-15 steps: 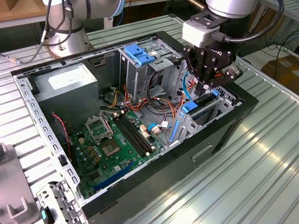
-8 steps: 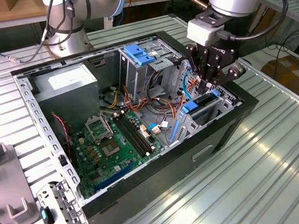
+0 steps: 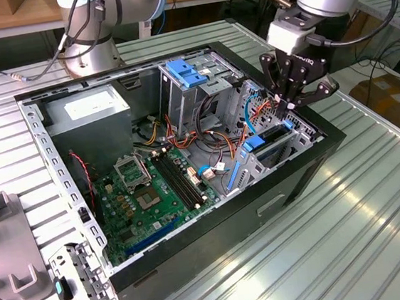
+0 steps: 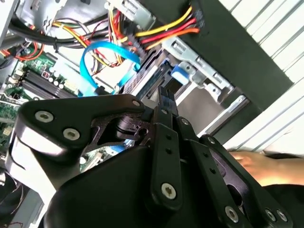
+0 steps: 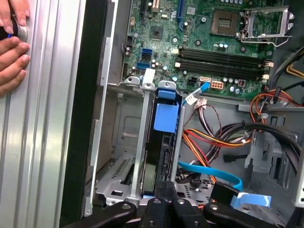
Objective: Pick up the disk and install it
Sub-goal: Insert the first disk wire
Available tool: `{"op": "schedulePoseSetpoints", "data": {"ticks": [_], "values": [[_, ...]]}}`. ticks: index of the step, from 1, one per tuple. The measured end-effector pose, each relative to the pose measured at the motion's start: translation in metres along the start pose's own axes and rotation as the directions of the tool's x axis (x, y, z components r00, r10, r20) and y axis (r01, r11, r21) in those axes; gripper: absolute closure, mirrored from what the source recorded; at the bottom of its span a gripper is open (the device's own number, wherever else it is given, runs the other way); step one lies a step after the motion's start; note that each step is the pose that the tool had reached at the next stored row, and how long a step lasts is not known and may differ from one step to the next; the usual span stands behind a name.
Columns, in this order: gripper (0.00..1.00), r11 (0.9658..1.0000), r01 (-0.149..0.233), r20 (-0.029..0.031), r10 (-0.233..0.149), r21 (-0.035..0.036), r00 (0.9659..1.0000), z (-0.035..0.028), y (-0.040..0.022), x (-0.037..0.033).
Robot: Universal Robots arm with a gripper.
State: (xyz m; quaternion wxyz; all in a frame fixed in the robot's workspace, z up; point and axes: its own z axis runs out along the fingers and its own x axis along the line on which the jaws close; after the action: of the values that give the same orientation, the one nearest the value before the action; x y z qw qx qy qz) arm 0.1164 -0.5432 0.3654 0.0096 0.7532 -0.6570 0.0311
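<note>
One disk (image 5: pixel 166 118) stands on edge inside one metal cage (image 5: pixel 144 142) at a corner of one open computer case (image 3: pixel 299 175). One end effector (image 3: pixel 288 102) hangs over it, its fingers shut.

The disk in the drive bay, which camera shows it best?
The first wrist view: the disk stands on edge in its bay, with its blue rail end and dark body plain to see. The second wrist view catches a slice of it; the exterior view shows it small, below the gripper.
</note>
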Motion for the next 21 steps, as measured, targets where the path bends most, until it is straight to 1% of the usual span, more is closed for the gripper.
{"op": "schedulePoseSetpoints", "data": {"ticks": [1, 2, 3, 4, 6, 8, 9, 11, 13, 17, 20, 21], "values": [[0.89, 1.0000, 0.003, 0.0000, -0.003, -0.0002, 1.0000, 0.0000, -0.0009, 0.0001], [0.89, 0.9999, 0.016, 0.0004, -0.016, 0.0001, 0.9999, -0.0001, -0.0013, 0.0001], [0.89, 0.9993, 0.038, 0.0011, -0.038, 0.0012, 0.9993, -0.0013, -0.0018, 0.0003], [0.89, 0.9988, 0.049, 0.0015, -0.049, 0.0015, 0.9988, -0.0040, -0.0022, 0.0003], [0.89, 0.9985, 0.055, 0.0018, -0.055, 0.0013, 0.9985, -0.0076, -0.0026, 0.0003], [0.89, 0.9979, 0.066, 0.0022, -0.066, 0.0006, 0.9978, -0.0141, -0.0033, 0.0005], [0.89, 0.9976, 0.069, 0.0026, -0.069, 0.0002, 0.9976, -0.0153, -0.0039, 0.0006], [0.89, 0.9973, 0.073, 0.0029, -0.073, -0.0004, 0.9973, -0.0156, -0.0054, 0.0006], [0.89, 0.9967, 0.082, 0.0030, -0.082, -0.0004, 0.9966, -0.0157, -0.0089, -0.0006], [0.89, 0.9953, 0.097, 0.0034, -0.097, 0.0006, 0.9953, -0.0157, -0.0134, -0.0020], [0.89, 0.9934, 0.115, 0.0037, -0.115, 0.0016, 0.9934, -0.0156, -0.0181, -0.0034], [0.89, 0.9930, 0.118, 0.0038, -0.118, 0.0019, 0.9930, -0.0156, -0.0187, -0.0036]]}}
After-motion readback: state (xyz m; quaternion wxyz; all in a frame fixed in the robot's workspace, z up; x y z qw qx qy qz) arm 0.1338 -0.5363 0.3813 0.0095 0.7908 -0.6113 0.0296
